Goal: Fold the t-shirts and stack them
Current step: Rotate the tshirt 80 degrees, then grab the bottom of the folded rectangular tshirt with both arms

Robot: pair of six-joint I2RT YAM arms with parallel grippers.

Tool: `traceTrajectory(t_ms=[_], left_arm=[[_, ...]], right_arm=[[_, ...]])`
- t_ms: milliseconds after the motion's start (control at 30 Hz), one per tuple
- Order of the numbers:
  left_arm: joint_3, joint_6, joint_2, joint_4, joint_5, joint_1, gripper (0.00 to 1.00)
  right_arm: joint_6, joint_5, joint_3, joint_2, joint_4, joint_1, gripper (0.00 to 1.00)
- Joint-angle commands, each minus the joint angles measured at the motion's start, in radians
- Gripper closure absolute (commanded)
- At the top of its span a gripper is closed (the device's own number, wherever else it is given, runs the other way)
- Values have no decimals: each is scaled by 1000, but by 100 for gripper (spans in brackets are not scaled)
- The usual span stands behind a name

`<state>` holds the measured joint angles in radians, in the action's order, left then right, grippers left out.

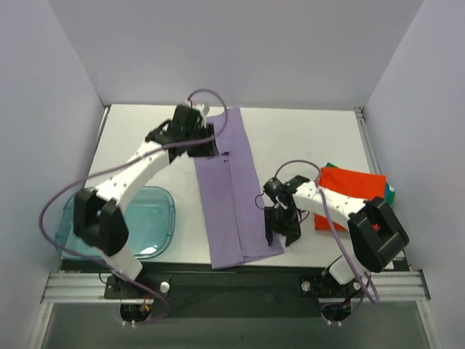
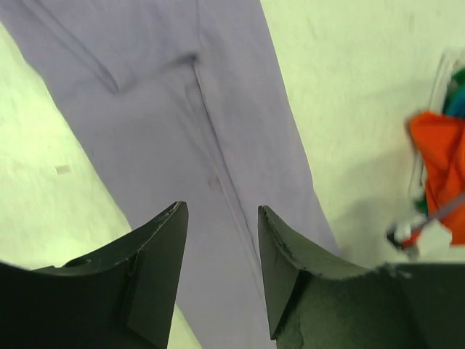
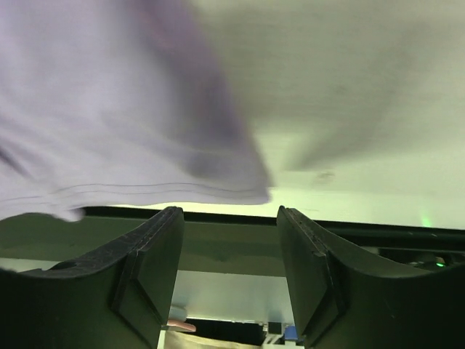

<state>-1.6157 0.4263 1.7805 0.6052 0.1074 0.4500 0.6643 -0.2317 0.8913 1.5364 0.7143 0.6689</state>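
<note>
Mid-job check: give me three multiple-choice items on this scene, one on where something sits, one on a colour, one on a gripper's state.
1. Where on the table does the blue tray lie?
A) near left
B) far right
C) centre

2. What colour is the long folded t-shirt in the middle?
A) green
B) lavender-purple
C) white

3. How does the left gripper stand?
A) open, holding nothing
B) shut on cloth
C) shut, empty

Answers:
1 A: the top view shows the tray at the near left edge.
2 B: the top and left wrist views both show purple cloth.
3 A: the left wrist view shows a clear gap between the fingers, with the shirt lying below.
</note>
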Motion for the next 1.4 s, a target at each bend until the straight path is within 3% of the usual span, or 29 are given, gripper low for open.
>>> traceTrajectory(t_ms=[0, 167, 300, 567, 800, 967, 1367], left_arm=[[251, 94, -177, -47, -81, 97, 46], [552, 248, -415, -25, -149, 289, 46], [701, 365, -495, -4, -181, 371, 46], [789, 492, -544, 82, -204, 532, 46], [896, 597, -616, 50, -186, 553, 46], [1023, 660, -696, -59, -128, 556, 45], [1129, 681, -607, -294, 32, 556, 43]], right_arm=[[-37, 55, -60, -76, 59, -40, 45], [-98, 48, -124, -120, 42, -98, 49], [-121, 22, -149, -130, 17, -104, 51], [-138, -29, -175, -114, -52, -109, 56], [-138, -52, -187, -58, -101, -107, 64], [-131, -77, -207, -48, -113, -104, 72], [-114, -87, -201, -24, -115, -75, 85]])
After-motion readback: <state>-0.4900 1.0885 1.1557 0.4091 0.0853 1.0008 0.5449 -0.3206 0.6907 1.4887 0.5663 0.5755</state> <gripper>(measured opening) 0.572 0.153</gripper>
